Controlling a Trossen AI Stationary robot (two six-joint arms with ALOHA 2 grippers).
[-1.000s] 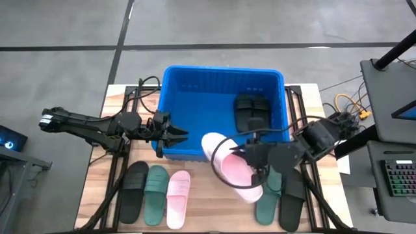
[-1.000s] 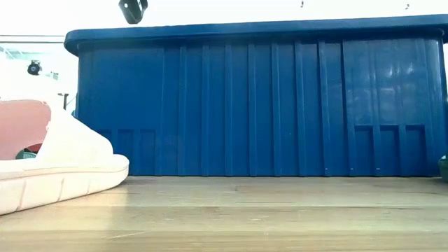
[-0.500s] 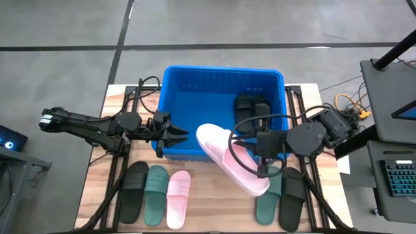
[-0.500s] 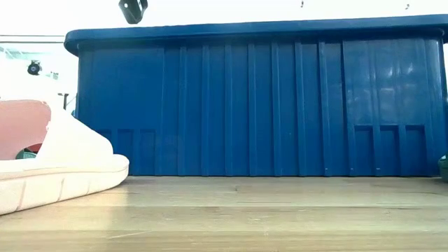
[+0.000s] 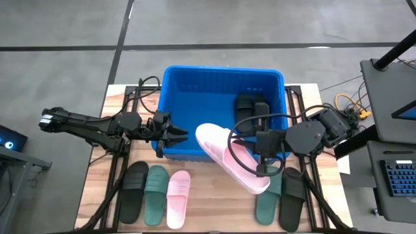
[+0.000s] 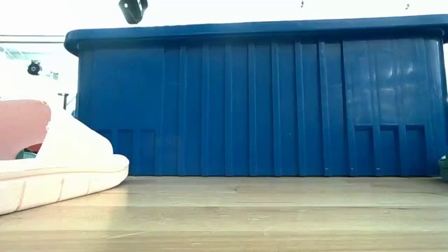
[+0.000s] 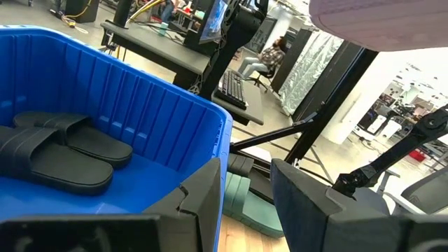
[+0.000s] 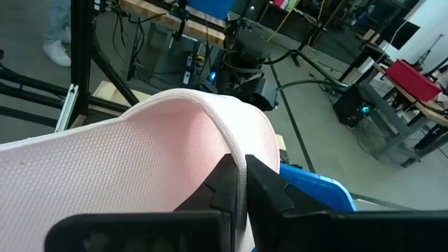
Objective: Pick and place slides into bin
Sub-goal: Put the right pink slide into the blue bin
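Over bin (image 5: 224,84) front rim | right claw (image 5: 262,167) pinching pink slide (image 5: 227,156)

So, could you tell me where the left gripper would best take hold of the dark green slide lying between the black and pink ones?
Probably by its wide strap, coming straight down from above. The dark green slide lies flat, sole down, with a black slide and a pink slide close on either side, so its edges are crowded, while the raised strap offers the fingers a lip.

You face the blue bin's ribbed wall (image 6: 259,105) across the wooden tabletop (image 6: 238,213); a light pink slide (image 6: 52,164) rests at left
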